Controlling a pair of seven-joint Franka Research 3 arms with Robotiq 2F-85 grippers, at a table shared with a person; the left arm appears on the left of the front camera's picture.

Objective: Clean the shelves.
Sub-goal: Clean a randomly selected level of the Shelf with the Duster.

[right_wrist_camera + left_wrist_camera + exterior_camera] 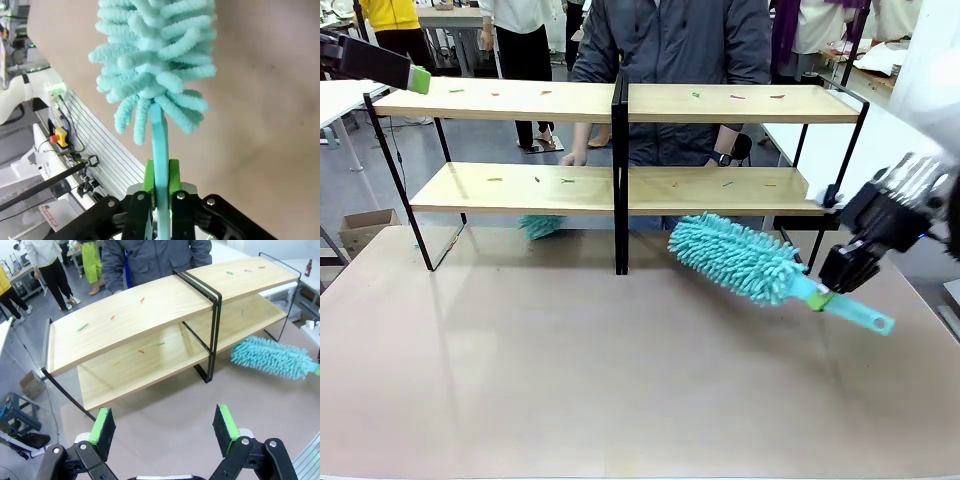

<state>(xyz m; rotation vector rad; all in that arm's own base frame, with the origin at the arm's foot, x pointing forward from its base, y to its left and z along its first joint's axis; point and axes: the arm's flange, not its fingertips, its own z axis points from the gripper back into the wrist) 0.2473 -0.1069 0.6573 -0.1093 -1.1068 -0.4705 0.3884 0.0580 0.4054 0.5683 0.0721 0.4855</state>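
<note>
**A:** What sits closest to us?

**B:** The bench, a broad pale brown top running from the near edge to the far side. It is also the largest thing here.

**A:** And the shelves?

**B:** The shelves stand along the far part of the bench. Two long light wooden boards sit one above the other in a thin black frame, with a black post in the middle. A person in a grey jacket stands right behind them, with a wristwatch showing between the boards.

**A:** Next in size?

**B:** A teal fluffy duster, held at a slant in front of the right half of the lower board. Its head points toward the post and its handle drops away to the lower right. The head is clear of the bench.

**A:** Who holds it?

**B:** The right hand has its green pads clamped on the handle just below the fluff.

**A:** The other one?

**B:** The left hand has its pads wide apart with nothing between them. It is raised by the left end of the upper board.

**A:** Anything small?

**B:** Tiny green and orange scraps are scattered over both boards. A teal tuft shows under the lower board, left of the post. I cannot tell what it belongs to.
</note>
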